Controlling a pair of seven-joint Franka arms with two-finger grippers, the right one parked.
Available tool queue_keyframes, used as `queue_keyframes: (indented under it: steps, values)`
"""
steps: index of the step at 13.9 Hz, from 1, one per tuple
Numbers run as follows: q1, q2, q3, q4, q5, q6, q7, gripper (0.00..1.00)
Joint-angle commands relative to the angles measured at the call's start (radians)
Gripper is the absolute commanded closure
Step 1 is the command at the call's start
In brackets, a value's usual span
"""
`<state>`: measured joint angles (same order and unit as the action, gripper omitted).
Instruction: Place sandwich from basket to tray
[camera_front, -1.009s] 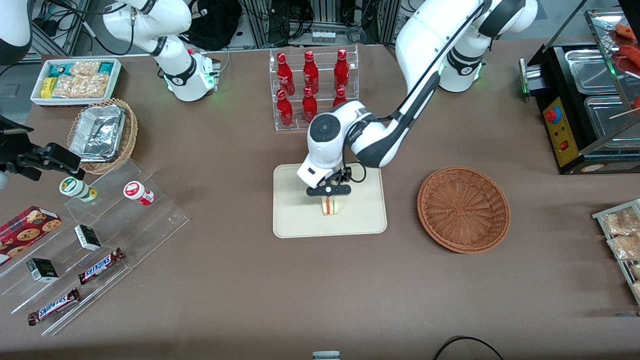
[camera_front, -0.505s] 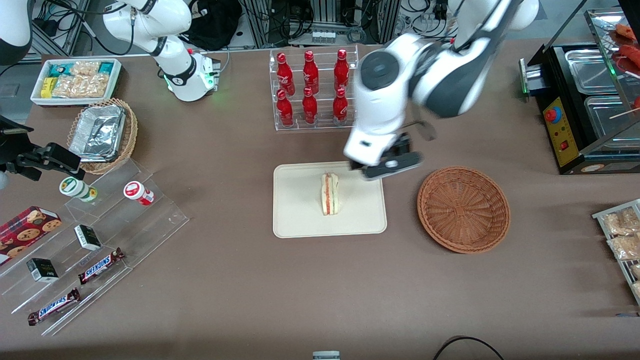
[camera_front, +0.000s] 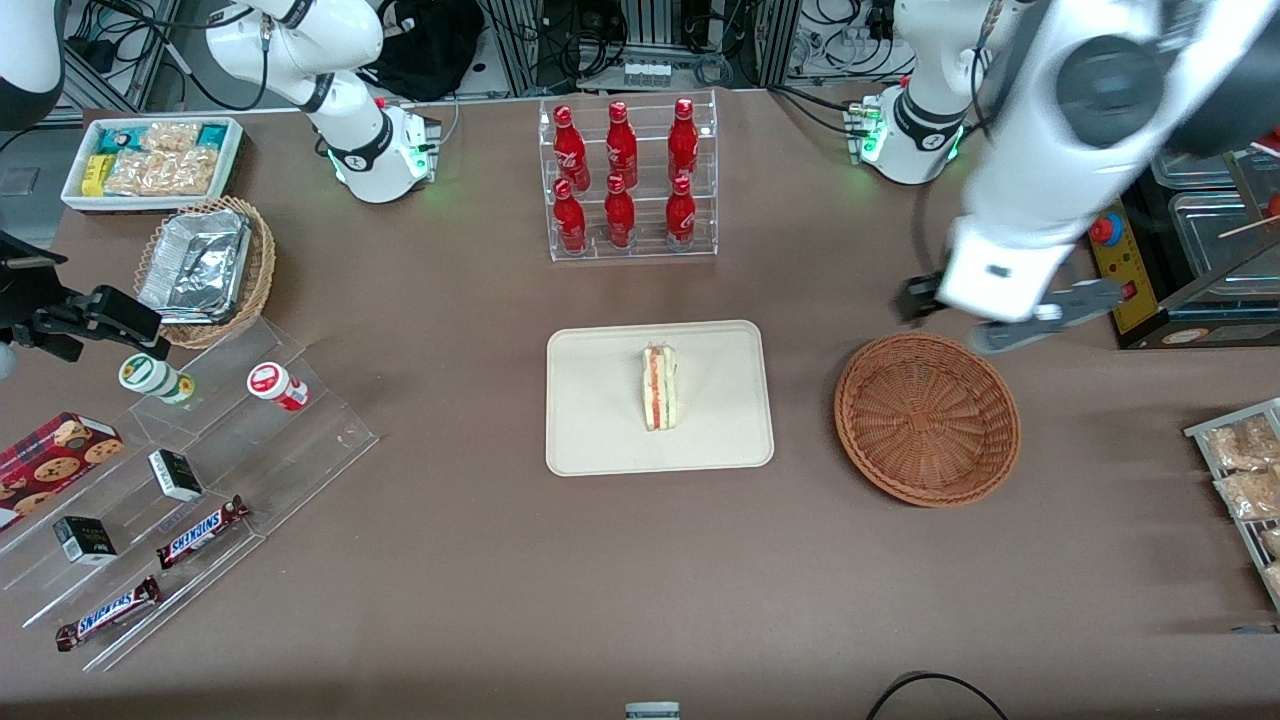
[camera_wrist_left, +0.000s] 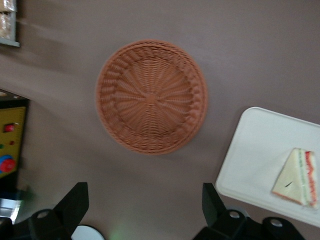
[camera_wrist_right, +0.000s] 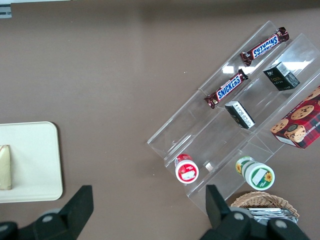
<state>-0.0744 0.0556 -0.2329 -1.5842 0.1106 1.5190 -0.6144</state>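
Note:
The sandwich (camera_front: 660, 388), a white wedge with a red and green filling stripe, rests alone on the cream tray (camera_front: 600, 440) at the table's middle. It also shows in the left wrist view as the sandwich (camera_wrist_left: 297, 177) on the tray (camera_wrist_left: 255, 150). The reddish-brown woven basket (camera_front: 927, 417) lies beside the tray toward the working arm's end, with nothing in it; the wrist camera looks down on the basket (camera_wrist_left: 151, 96). My gripper (camera_front: 985, 315) hangs high over the basket's rim farthest from the front camera. The gripper (camera_wrist_left: 143, 195) is open and holds nothing.
A clear rack of red bottles (camera_front: 625, 180) stands farther from the camera than the tray. A black food warmer (camera_front: 1150, 230) sits near my gripper. A stepped acrylic shelf (camera_front: 180, 480), a foil-tray basket (camera_front: 205, 270) and a white snack bin (camera_front: 150, 160) lie toward the parked arm's end.
My gripper let go of the sandwich on the tray, rose, and swung toward the working arm's end to above the basket. The sandwich stays on the tray.

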Motion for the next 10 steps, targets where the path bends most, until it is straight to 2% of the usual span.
queue_keyframes:
  steps: [1, 7, 10]
  values:
    - [0.122, -0.092, -0.012, -0.033, -0.052, -0.064, 0.184, 0.00]
    - [0.229, -0.189, -0.011, -0.072, -0.068, -0.137, 0.448, 0.00]
    - [0.237, -0.168, -0.011, -0.045, -0.068, -0.129, 0.446, 0.00]
